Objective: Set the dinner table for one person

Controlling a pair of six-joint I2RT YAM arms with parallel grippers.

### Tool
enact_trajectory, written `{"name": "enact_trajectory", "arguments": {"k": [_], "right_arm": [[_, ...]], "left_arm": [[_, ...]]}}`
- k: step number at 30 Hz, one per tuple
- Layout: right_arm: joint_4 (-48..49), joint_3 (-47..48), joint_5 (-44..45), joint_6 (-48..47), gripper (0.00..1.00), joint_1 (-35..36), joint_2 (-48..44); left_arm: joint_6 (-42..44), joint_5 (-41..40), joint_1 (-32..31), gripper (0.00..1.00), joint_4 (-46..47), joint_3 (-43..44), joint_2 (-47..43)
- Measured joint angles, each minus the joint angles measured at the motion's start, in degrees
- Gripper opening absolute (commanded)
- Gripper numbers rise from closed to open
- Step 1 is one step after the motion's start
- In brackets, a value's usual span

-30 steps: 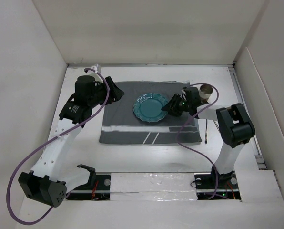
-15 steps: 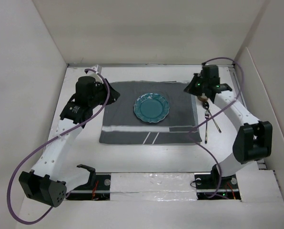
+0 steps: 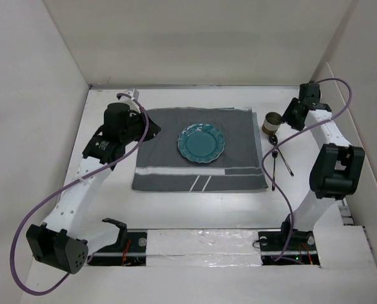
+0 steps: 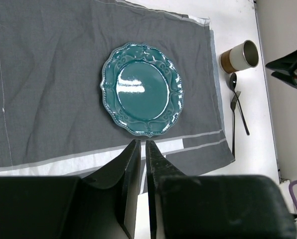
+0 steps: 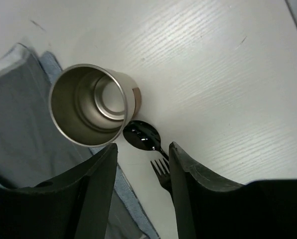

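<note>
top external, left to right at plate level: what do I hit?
left gripper → teal plate → metal cup → right gripper

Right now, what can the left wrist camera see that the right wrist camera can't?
Only the left wrist view shows the whole teal plate. Only the right wrist view looks straight down into the cup, which is empty. Both show the cup, the spoon, the fork, the grey mat and the white table.
</note>
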Motion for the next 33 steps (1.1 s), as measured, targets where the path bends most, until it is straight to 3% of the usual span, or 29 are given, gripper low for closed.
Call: {"name": "enact_trajectory", "arguments": {"k": [10, 14, 17, 18, 26, 33], "right_arm": [[-1.40, 4.63, -4.04, -1.07, 0.46, -0.37, 7.26], [-1.33, 5.53, -4.48, -0.90, 0.29, -0.31, 8.31], [-0.98, 6.58, -4.46, -0.57, 0.03, -0.28, 10.51], [-0.72, 7.10, -4.33, -0.22, 0.00, -0.28, 11.10], [-0.22, 8.83, -2.62, 0.46, 0.00, 0.68, 11.10], [-0.04, 12.20, -2.95, -0.02, 0.00, 7.08, 8.57]], "left_arm": [[-0.04, 0.72, 0.02, 0.08, 0.76, -1.57, 0.02], [-0.04, 0.74, 0.02, 0.08, 0.76, -2.71, 0.02], [-0.07, 0.74, 0.00, 0.08, 0.79, -2.93, 0.02], [-0.07, 0.72, 0.00, 0.08, 0.81, -2.93, 0.02], [-0.04, 0.70, 0.02, 0.08, 0.79, -2.93, 0.04], [-0.11, 0.72, 0.02, 0.09, 0.83, -2.93, 0.28]]}}
